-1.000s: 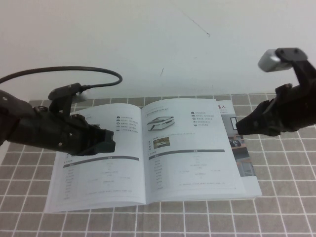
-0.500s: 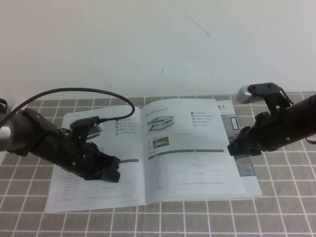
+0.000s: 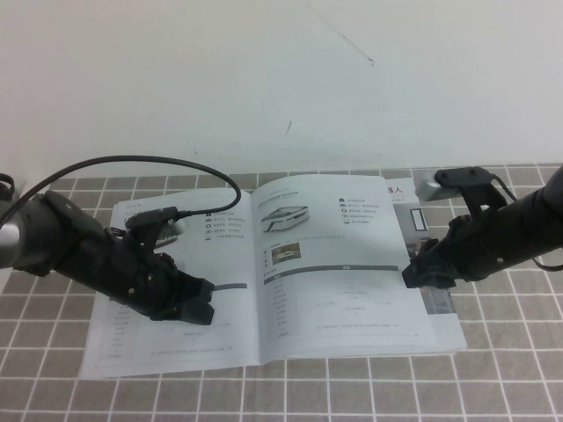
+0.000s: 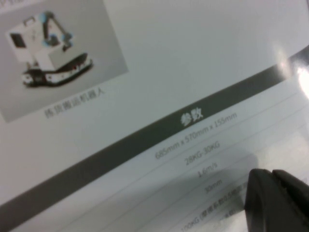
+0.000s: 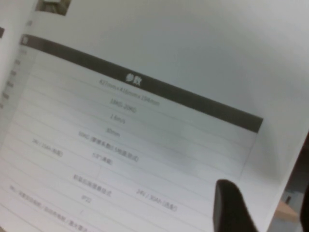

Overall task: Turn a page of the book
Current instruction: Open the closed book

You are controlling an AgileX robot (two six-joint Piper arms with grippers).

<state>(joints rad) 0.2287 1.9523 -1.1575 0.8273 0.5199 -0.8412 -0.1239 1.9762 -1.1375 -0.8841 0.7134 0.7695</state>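
Grey tiled mat point(image 3: 493, 378) below a plain white wall point(image 3: 281, 70). On the mat, open and flat, the book point(image 3: 176, 343). Over its left leaf, the left gripper point(image 3: 195, 303), low and close to the paper, near a dark grey bar point(image 4: 145, 140); fingers apparently closed together, nothing held, contact with the paper not clear. Same spot as half a second ago; a second ago, higher and further back, near the top of that leaf. In the left wrist view, a picture of a white vehicle with an arm point(image 4: 48, 46) above that bar.

Right of the spine, the page point(image 3: 339, 264) with the white boat-like vehicle point(image 3: 286, 217), lying slightly raised over the sheets beneath. At its outer edge, about halfway down, the right gripper point(image 3: 420, 272), lower and nearer the edge than half a second ago, and far below its raised pose a second ago. One dark finger point(image 5: 231, 205) beside the page edge in the right wrist view; opening not discernible, no grip on the page visible.
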